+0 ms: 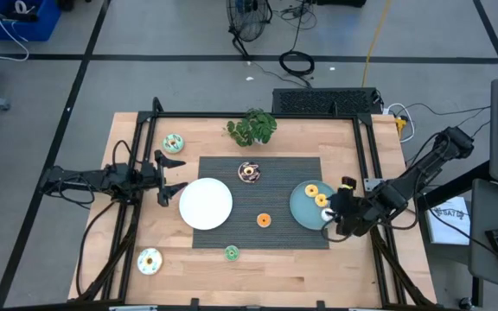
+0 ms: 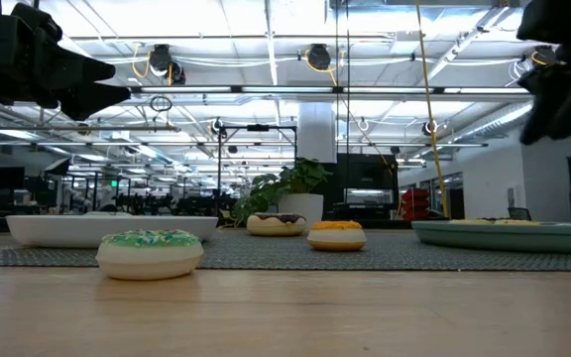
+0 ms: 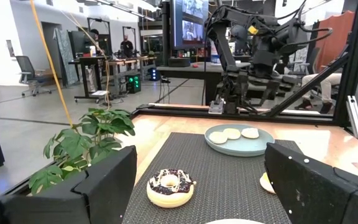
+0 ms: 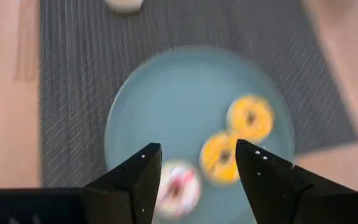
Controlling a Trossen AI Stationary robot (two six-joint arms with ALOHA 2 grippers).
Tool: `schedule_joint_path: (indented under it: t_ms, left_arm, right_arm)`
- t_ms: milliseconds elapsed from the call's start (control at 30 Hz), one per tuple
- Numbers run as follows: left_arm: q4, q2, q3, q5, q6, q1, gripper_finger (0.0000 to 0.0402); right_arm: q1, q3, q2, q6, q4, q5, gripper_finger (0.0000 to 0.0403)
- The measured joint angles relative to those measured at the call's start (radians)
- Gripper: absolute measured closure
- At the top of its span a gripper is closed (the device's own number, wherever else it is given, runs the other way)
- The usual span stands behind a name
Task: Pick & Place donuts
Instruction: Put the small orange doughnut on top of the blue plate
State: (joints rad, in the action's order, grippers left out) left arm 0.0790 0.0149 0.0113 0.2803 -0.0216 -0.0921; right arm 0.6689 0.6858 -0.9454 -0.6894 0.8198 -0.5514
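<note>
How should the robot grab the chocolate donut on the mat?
The chocolate donut lies flat on the dark mat, hole up, with free space around it. Best to come straight down from above and pinch across the ring's outer edge. The open left gripper looks closer to it.

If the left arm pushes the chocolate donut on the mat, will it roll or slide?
The chocolate donut lies flat on its broad base, so it probably slides rather than rolls. The ribbed mat may drag on it. It looks rigid and light.

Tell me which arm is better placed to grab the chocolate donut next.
Left, probably: the left pincer is open, empty and faces the chocolate donut. The right pincer hangs over the teal plate, farther off.
</note>
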Motion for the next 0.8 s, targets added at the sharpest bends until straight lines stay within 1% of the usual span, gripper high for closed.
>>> schedule_joint_path:
  t_ms: [67, 100, 267, 333, 433, 533, 600, 800]
  left_arm:
    - [0.0, 0.0, 0.0, 0.0, 0.0, 0.0, 0.0052]
    - [0.0, 0.0, 0.0, 0.0, 0.0, 0.0, 0.0052]
    - [0.0, 0.0, 0.0, 0.0, 0.0, 0.0, 0.0052]
    - [0.0, 0.0, 0.0, 0.0, 0.0, 0.0, 0.0052]
    - [0.0, 0.0, 0.0, 0.0, 0.0, 0.0, 0.0052]
    - [0.0, 0.0, 0.0, 0.0, 0.0, 0.0, 0.0052]
    - [0.0, 0.0, 0.0, 0.0, 0.0, 0.0, 0.0052]
    - [0.0, 0.0, 0.0, 0.0, 0.0, 0.0, 0.0052]
  right_arm:
    - [0.001, -0.039, 0.008, 0.053, -0.077, -0.077, 0.0207]
    - [0.001, -0.06, 0.015, 0.073, -0.117, -0.099, 0.0207]
    - [-0.015, -0.189, 0.087, 0.256, -0.418, -0.095, 0.0205]
    - [-0.027, -0.244, 0.141, 0.342, -0.557, -0.054, 0.0206]
    - [-0.057, -0.331, 0.242, 0.481, -0.743, 0.06, 0.0208]
    - [-0.105, -0.415, 0.364, 0.573, -0.891, 0.154, 0.0207]
    - [-0.138, -0.464, 0.451, 0.603, -0.932, 0.194, 0.0206]
    - [-0.23, -0.554, 0.705, 0.641, -0.936, 0.262, 0.0204]
